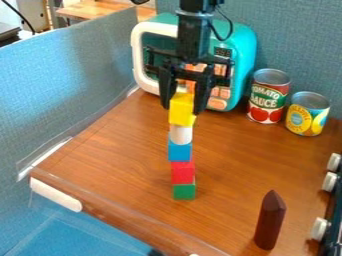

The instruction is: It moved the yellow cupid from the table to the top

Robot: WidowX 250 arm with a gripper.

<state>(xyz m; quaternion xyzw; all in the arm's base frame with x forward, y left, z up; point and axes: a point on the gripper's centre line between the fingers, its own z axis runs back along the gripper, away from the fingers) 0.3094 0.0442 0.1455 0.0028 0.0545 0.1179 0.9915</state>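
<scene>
Yellow block [181,104] is pinched in the gripper [182,110] at the white cylinder [180,135], maybe touching, hard to tell from here. We'd centre it, lower gently till it's seated, then let go evenly so the stack [182,173] doesn't topple.

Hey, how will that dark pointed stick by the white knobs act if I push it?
The dark pointed stick would probably tip if pushed high up, being tall on a narrow base. It looks straight and rigid, so probably won't bend. Once down, its faceted-looking sides may limit rolling.
</scene>
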